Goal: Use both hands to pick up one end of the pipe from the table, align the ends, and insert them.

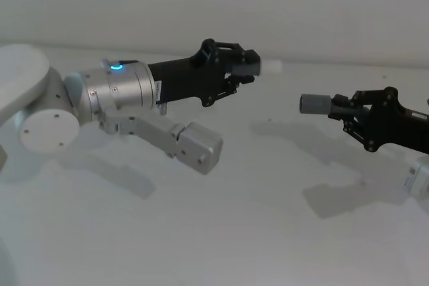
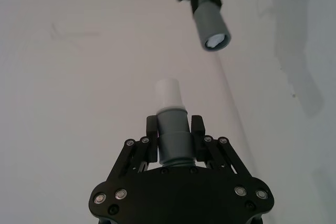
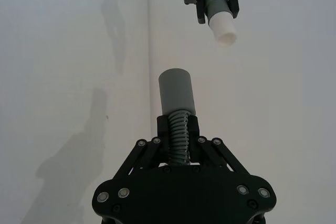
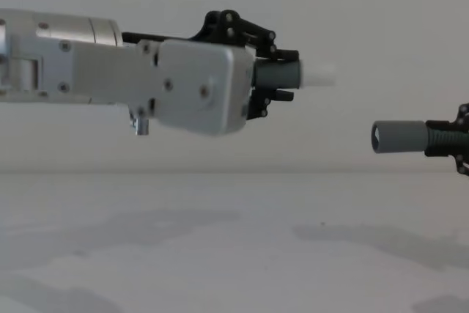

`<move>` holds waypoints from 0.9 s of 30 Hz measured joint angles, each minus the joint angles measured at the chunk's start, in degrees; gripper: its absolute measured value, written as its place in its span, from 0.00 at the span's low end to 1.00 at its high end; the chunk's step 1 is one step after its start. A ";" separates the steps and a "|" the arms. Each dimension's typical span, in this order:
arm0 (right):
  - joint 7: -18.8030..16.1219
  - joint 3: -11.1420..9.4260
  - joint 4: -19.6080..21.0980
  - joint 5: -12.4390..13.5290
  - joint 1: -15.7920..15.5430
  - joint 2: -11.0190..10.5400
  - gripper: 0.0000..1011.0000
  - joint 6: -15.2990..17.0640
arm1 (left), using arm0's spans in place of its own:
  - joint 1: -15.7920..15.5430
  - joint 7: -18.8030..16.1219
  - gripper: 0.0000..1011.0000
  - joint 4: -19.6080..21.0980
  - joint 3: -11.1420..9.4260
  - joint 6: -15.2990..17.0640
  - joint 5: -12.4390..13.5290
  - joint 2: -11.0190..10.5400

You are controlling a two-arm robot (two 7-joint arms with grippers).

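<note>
Left fingers (image 2: 151,129) clamp smooth grey pipe (image 2: 173,135), white tip (image 2: 169,93) | right fingers (image 3: 163,128) clamp ribbed pipe (image 3: 179,135), grey collar (image 3: 177,92) | ends apart

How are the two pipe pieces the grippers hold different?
The left piece ends in a narrow white tip; the right piece ends in a wider grey collar. In the chest view, the left piece sits higher than the right piece. Both are grey, clamped midair by the left gripper and right gripper, ends apart.
</note>
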State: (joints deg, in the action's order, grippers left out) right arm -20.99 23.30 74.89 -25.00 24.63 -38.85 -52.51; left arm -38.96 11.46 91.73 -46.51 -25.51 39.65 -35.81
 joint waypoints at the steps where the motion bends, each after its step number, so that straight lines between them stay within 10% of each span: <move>1: 0.01 0.00 -0.01 0.00 0.02 0.00 0.19 -0.02 | -0.83 -0.44 0.36 -0.33 -0.43 -1.59 1.63 -0.17; 10: -0.28 -0.24 0.50 2.39 -0.31 0.52 0.19 1.99 | -5.24 -3.23 0.36 -1.78 -2.79 -9.33 9.98 -0.79; 27: -2.27 -1.89 3.69 11.82 -2.25 2.96 0.19 12.05 | -8.12 -4.86 0.36 -2.77 -4.29 -13.78 14.80 -1.14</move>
State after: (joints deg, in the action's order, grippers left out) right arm -23.27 21.41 78.58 -13.18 22.38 -35.89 -40.46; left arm -47.08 6.61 88.96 -50.81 -39.29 54.44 -36.94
